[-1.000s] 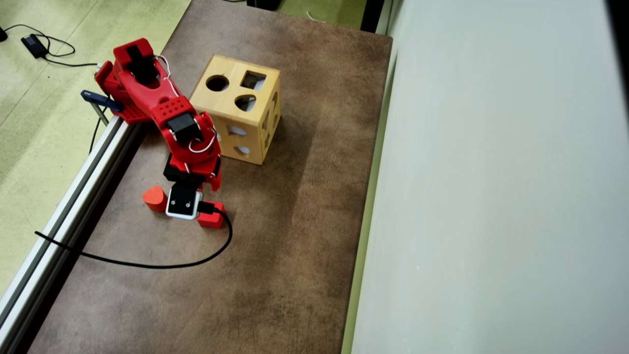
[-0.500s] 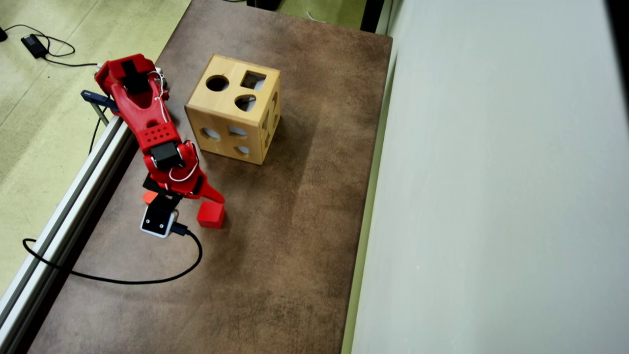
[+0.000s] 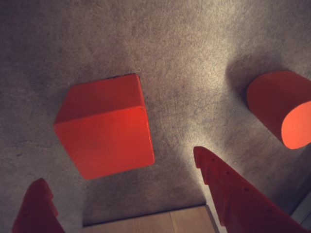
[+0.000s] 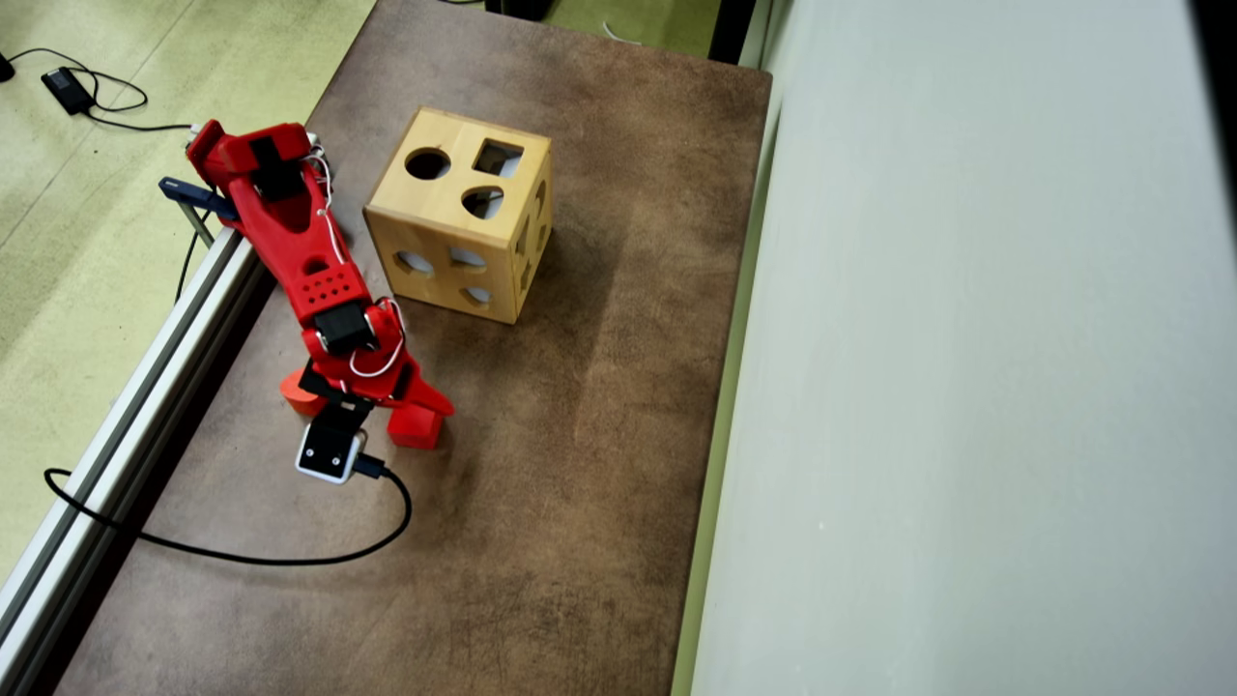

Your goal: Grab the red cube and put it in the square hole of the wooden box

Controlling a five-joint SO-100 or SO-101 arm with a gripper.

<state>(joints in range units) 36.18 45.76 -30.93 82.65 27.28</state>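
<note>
The red cube [image 3: 104, 128] lies on the brown table, just beyond my fingertips in the wrist view. My gripper [image 3: 119, 167] is open above it with nothing between its fingers [image 3: 233, 189]. In the overhead view the gripper [image 4: 414, 404] hangs over the cube's [image 4: 417, 430] near edge, and one finger overlaps it. The wooden box [image 4: 454, 217] stands upright to the right of the arm; its square hole [image 4: 498, 158] is at the top face's far right corner. A strip of the box [image 3: 155, 224] shows at the wrist view's bottom edge.
An orange-red rounded block [image 4: 293, 394] [image 3: 279, 109] lies left of the cube in the overhead view. The camera's black cable [image 4: 242, 558] loops across the table. An aluminium rail [image 4: 126, 406] borders the table's left side, and a pale panel [image 4: 966, 387] its right.
In the overhead view the arm swung left off the cube, then came back right; its open fingers now sit over the cube. Cube, rounded block and box have not moved.
</note>
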